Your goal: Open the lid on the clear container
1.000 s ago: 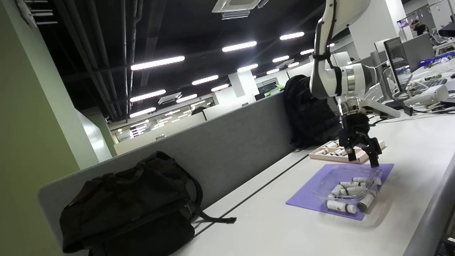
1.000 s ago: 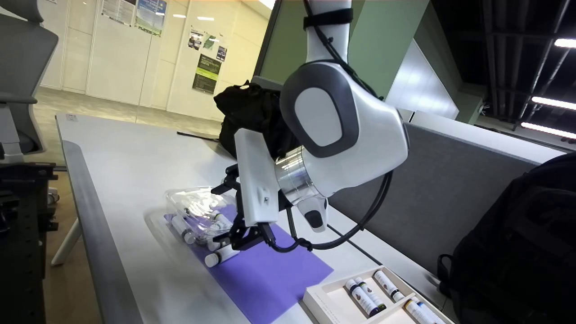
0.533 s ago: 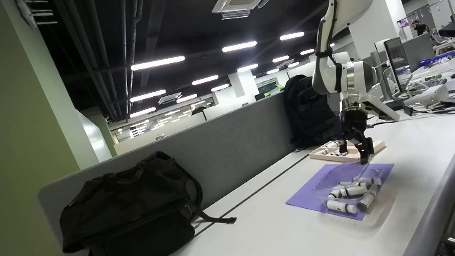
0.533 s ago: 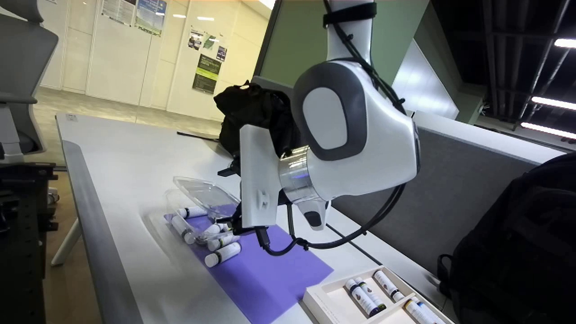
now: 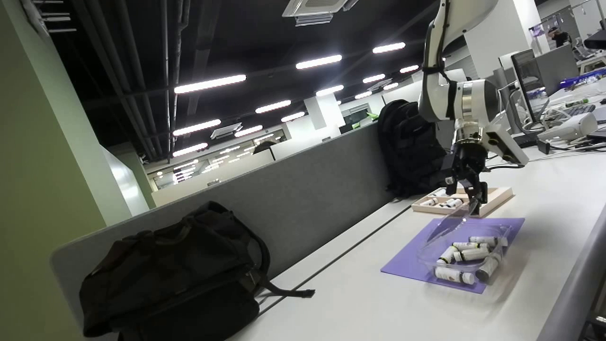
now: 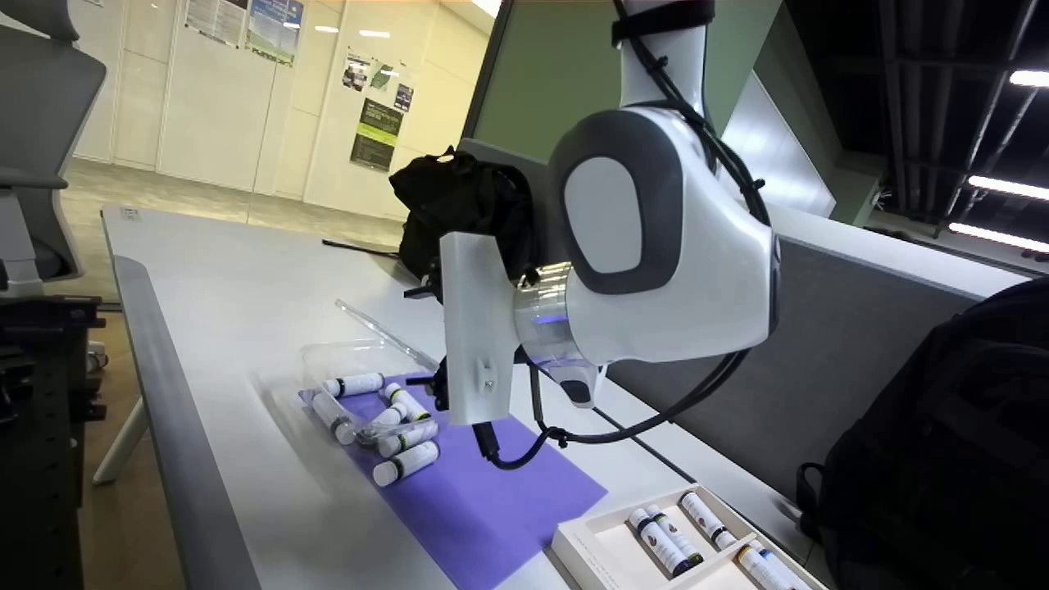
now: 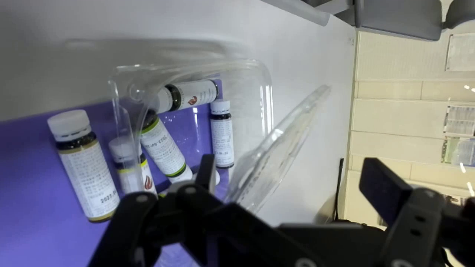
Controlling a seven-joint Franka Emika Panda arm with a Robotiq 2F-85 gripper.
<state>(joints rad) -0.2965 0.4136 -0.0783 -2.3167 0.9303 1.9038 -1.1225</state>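
Note:
The clear container lies on the table and partly on a purple sheet, with several white-labelled bottles showing in or through it. Its rim also shows in an exterior view. The transparent lid is raised and steeply tilted, seen nearly edge-on in an exterior view; it also shows in an exterior view. My gripper is open, its fingers wide apart. One finger is beside the lid's lower part in the wrist view; whether they touch I cannot tell. The gripper also shows in an exterior view.
The purple sheet lies under the container, with one bottle appearing outside the rim. A tan divided tray with bottles stands nearby. Black backpacks lean at the grey partition. The table edge runs along one side.
The lid has swung up from lying nearly flat over the container to a steep tilt. My gripper has moved away from the container toward the partition and stays open.

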